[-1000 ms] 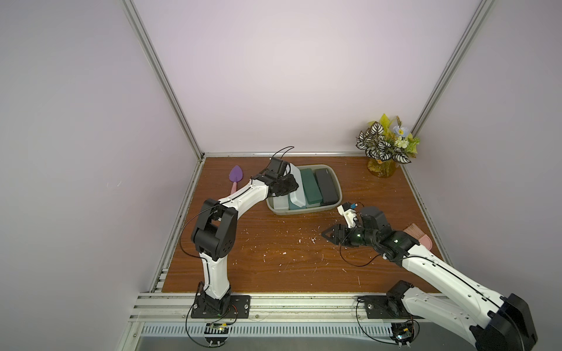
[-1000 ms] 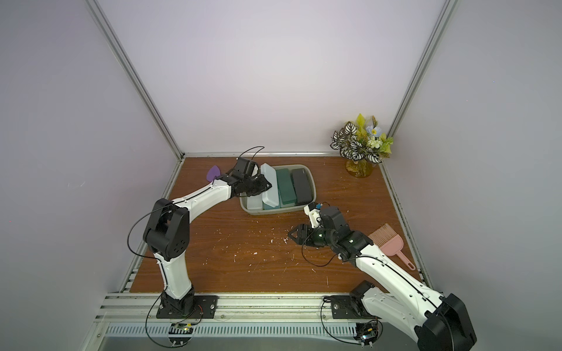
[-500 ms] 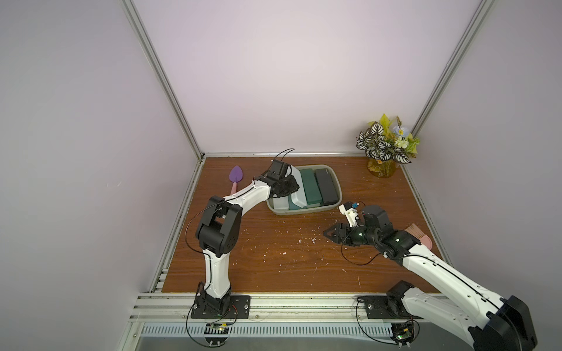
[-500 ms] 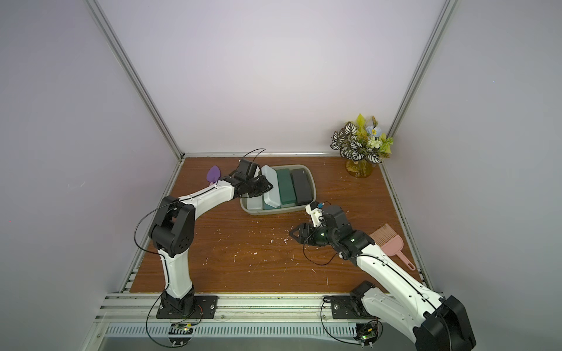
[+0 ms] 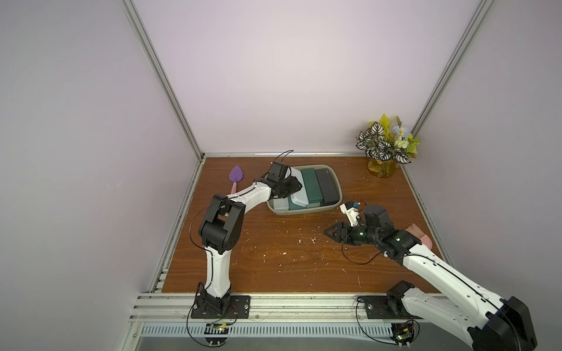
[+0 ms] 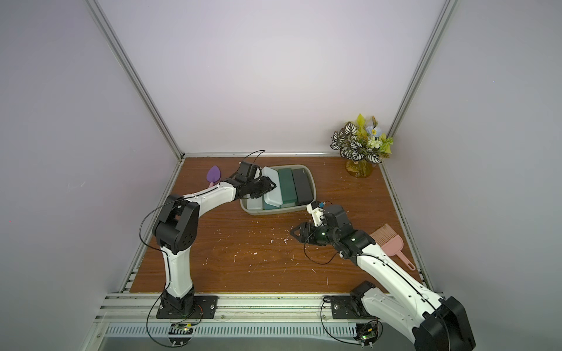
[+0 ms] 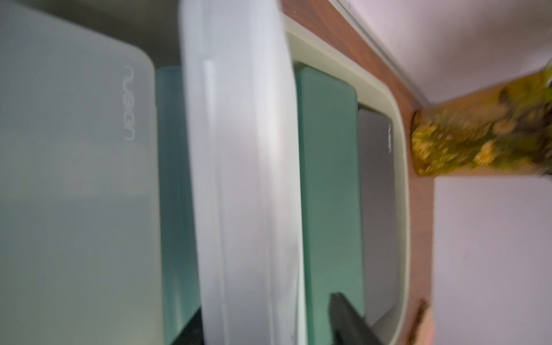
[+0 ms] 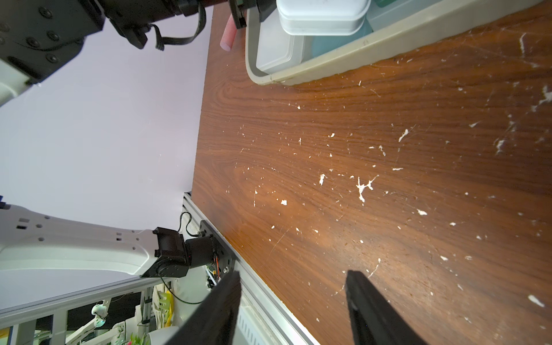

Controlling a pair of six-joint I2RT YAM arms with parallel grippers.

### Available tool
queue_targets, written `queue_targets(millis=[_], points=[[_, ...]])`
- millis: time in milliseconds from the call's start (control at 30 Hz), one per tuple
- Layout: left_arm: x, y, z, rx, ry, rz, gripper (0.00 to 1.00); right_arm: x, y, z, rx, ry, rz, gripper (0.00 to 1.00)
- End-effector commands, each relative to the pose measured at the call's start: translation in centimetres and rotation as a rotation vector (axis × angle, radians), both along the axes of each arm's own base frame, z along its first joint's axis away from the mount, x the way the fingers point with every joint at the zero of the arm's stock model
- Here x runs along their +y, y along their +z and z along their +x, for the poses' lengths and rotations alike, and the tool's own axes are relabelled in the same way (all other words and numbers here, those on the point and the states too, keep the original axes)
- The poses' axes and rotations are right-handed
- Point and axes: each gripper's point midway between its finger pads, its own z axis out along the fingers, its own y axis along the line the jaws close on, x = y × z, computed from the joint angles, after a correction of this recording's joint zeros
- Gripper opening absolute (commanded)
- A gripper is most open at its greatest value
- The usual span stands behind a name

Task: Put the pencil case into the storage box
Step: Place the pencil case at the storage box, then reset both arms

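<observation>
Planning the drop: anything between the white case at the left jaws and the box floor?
Yes. The white case lies tilted over a teal case and a frosted case already in the box; they cover the floor beneath it.

1. A robotics lab test cell: a left arm [image 5: 217, 267] and a right arm [image 5: 441, 273], white with black joints, are bolted to a slotted aluminium rail [image 5: 289, 304] along the bottom of both top views.
2. Plain lilac wall panels [image 5: 273, 76] in aluminium posts [image 5: 161, 79] box in a scuffed wood-grain bench [image 5: 273, 258].
3. Beyond the right tool [image 8: 292, 273], lower left of the right wrist view, stands more metal framing [image 8: 59, 310], perhaps other rigs.
</observation>
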Motion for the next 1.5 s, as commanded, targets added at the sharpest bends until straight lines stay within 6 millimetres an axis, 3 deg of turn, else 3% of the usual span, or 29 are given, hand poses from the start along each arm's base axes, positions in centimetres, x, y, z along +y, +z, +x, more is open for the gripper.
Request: queue_targets(millis=[0,133,433,700,833,1167,1300,1467], points=[[1.3,-0.3,-0.1,0.0,-0.003,0.074,0.73,0.3,0.8,-0.2,-0.028,0.03,0.03,0.63],[1.7,1.0,0.0,-0.028,-0.019,0.121,0.81,0.4,0.7,-0.3,-0.022,0.031,0.036,0.63],[2.2,7.3,1.1,-0.139,-0.03,0.171,0.89,0.4,0.9,-0.2,-0.024,0.028,0.038,0.63],[3.3,12.4,-0.3,-0.219,-0.012,0.16,0.86,0.2,0.8,-0.1,-0.025,0.02,0.024,0.63],[5.6,14.7,-2.8,-0.276,0.028,0.21,0.84,-0.5,0.8,0.3,-0.046,-0.004,-0.03,0.63],[15.2,12.8,-12.3,-0.31,0.126,0.454,0.92,-4.6,-0.3,4.3,-0.134,-0.092,-0.387,0.68],[19.3,11.9,-13.9,-0.322,0.185,0.527,0.98,-7.3,-0.7,6.8,-0.146,-0.165,-0.487,0.7],[22.8,12.7,-13.8,-0.45,0.27,0.559,0.97,-13.5,1.3,10.2,-0.251,-0.391,-0.67,0.76]])
